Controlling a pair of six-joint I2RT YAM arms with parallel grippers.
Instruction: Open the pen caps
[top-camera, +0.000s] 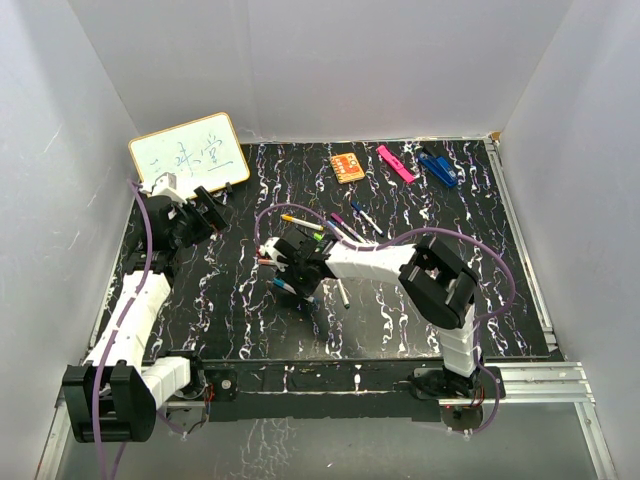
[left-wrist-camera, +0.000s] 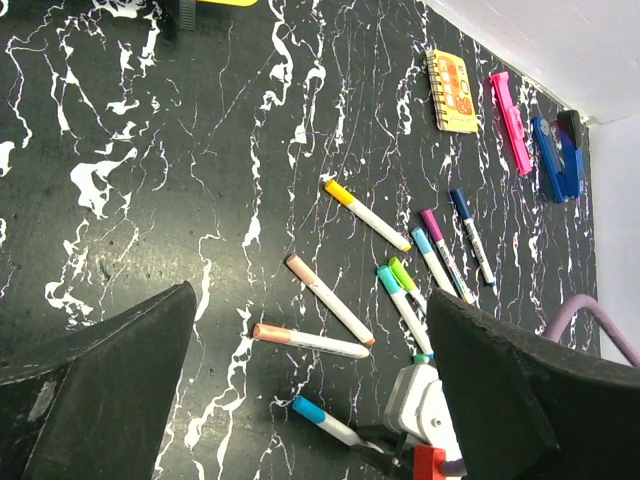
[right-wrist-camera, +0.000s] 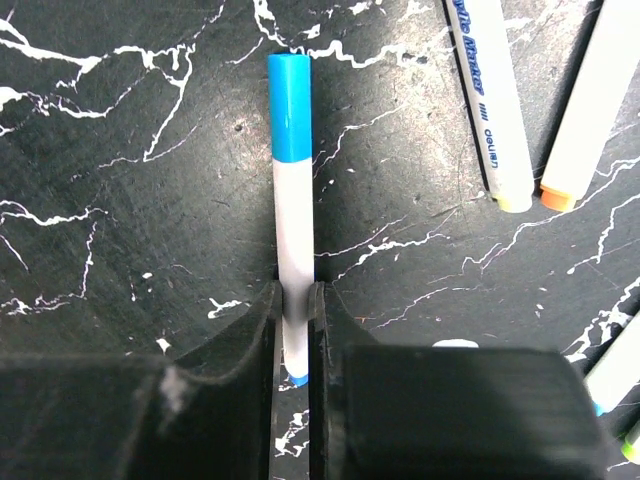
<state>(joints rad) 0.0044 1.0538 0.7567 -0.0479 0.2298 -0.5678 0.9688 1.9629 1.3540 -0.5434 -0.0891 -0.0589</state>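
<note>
The blue-capped pen (right-wrist-camera: 292, 230) still showed its lower end between the right hand's fingers; lettered pen (right-wrist-camera: 490, 100) and orange-tipped pen (right-wrist-camera: 590, 110) ran off the top edge.

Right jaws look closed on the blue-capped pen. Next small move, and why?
Probably lift the right gripper slightly, raising the blue-capped pen off the table. Its jaws pinch the pale barrel, the blue cap sticks out free, and the left gripper stands open, away by the whiteboard, so the cap must be brought up for it to pull.
</note>
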